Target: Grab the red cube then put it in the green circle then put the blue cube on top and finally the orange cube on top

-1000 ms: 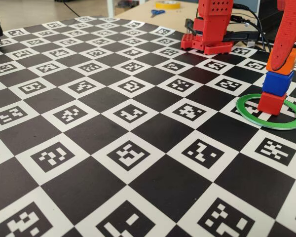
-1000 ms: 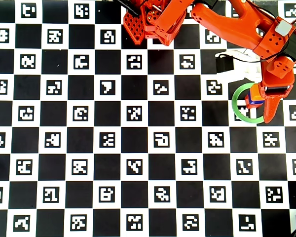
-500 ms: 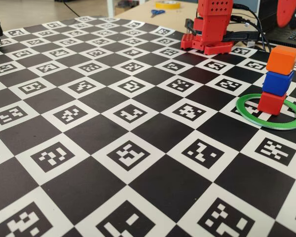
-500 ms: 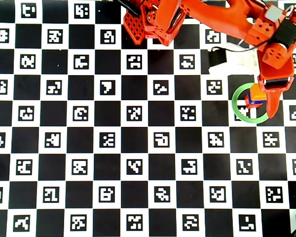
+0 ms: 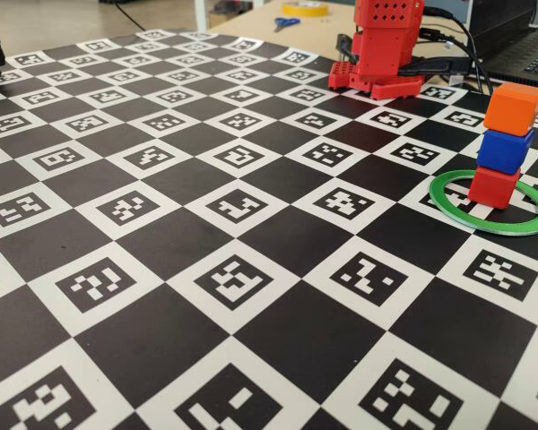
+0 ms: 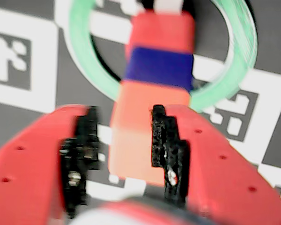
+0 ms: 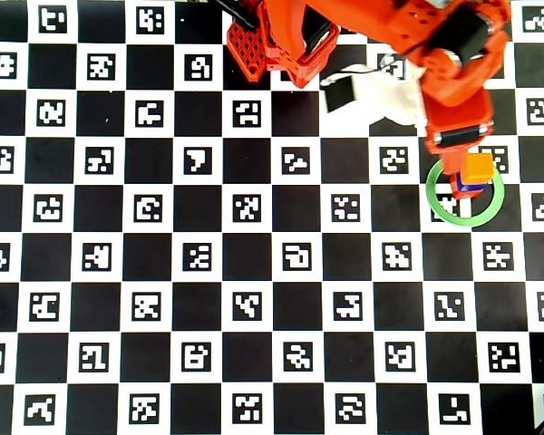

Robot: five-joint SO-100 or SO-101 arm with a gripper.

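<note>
Risen clear since a second ago, the open gripper point(image 6: 124, 140) hovers above the finished stack: orange cube point(image 5: 513, 108) on blue cube point(image 5: 505, 150) on red cube point(image 5: 493, 187), inside the green circle point(image 5: 529, 219).

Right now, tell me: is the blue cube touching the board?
No: in the fixed view the blue cube sits on the red cube, under the orange cube.

Bright, even light, faint shadows; wrist view blurred, the other views sharp.
</note>
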